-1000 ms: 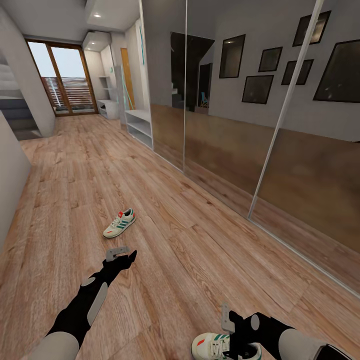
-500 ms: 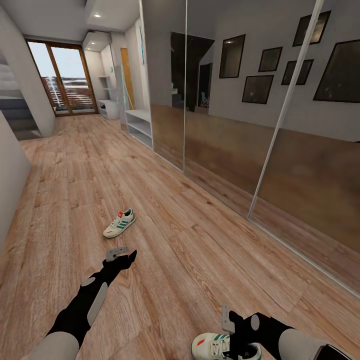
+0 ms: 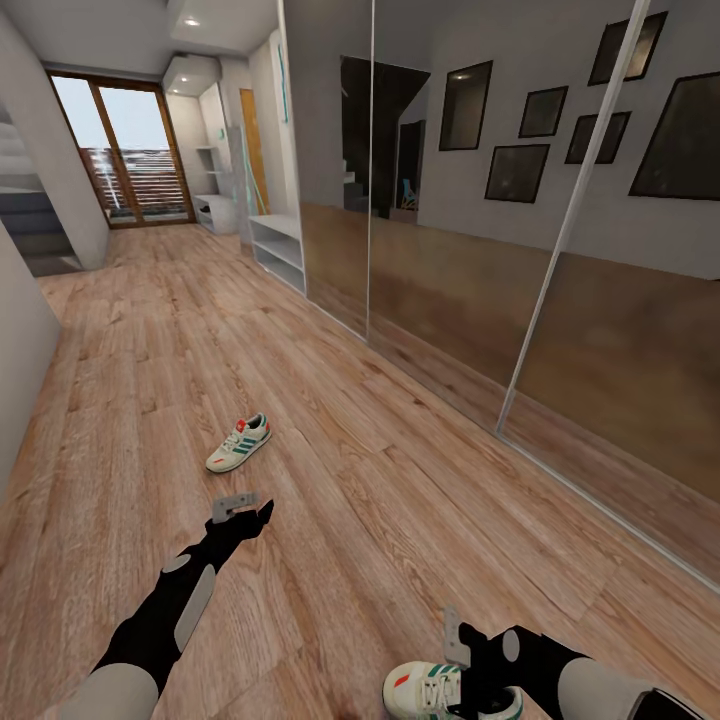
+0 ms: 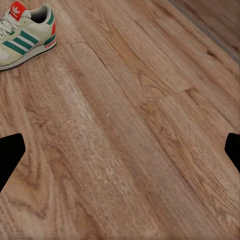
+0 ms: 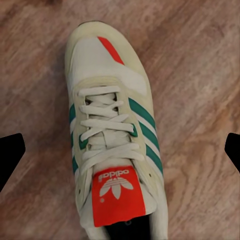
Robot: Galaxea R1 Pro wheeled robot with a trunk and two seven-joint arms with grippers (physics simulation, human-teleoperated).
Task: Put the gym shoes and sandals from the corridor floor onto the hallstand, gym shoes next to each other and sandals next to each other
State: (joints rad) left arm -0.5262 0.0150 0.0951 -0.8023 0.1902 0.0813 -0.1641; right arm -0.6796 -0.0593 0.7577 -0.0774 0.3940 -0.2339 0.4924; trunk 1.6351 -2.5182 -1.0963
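Observation:
One gym shoe (image 3: 240, 444) lies on its sole on the corridor floor (image 3: 400, 480), white with green stripes and a red heel. My left gripper (image 3: 247, 518) hovers open a short way in front of it; in the left wrist view this shoe (image 4: 26, 34) sits far off beyond the spread fingertips (image 4: 11, 156). The second gym shoe (image 3: 425, 690) lies at the view's bottom edge, directly under my right gripper (image 3: 478, 682). The right wrist view looks straight down on its laces (image 5: 112, 145), fingertips (image 5: 11, 152) wide apart on either side, not touching. The hallstand (image 3: 278, 250) stands far down the corridor. The sandals are out of view.
A mirrored sliding wardrobe (image 3: 520, 300) runs along the whole right side. A grey wall (image 3: 20, 350) bounds the left. Glass balcony doors (image 3: 125, 155) close the far end. Open wood flooring stretches between the nearer shoe and the hallstand.
The head view has shifted very slightly. Both arms and both shoes keep their places.

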